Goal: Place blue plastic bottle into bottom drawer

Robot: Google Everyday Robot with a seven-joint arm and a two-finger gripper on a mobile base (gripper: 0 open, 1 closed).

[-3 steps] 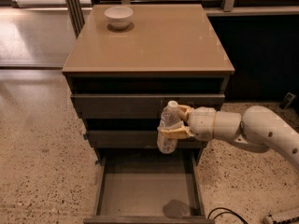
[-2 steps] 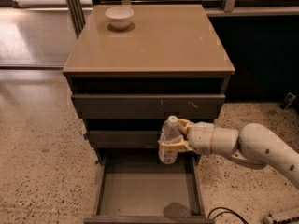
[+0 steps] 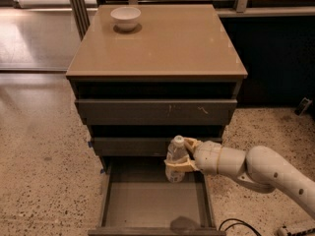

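Note:
The blue plastic bottle (image 3: pixel 175 160) is a small clear bottle with a white cap, held upright. My gripper (image 3: pixel 181 155) is shut on it, with tan fingers (image 3: pixel 177 164) wrapped around its body. The white arm reaches in from the lower right. The bottle hangs over the back part of the open bottom drawer (image 3: pixel 152 203), a shallow box with a flat grey floor pulled out toward the camera. The bottle's base is above the drawer floor, in front of the middle drawer's front.
A white bowl (image 3: pixel 125 17) stands on the tan cabinet top (image 3: pixel 162 43) at the back left. Two scuffed drawers (image 3: pixel 155 112) sit partly open above the bottom one. Speckled floor surrounds the cabinet. A black cable (image 3: pixel 241 226) lies at the lower right.
The gripper has lowered the bottle from the middle drawer's height down toward the open bottom drawer. The arm has dropped with it.

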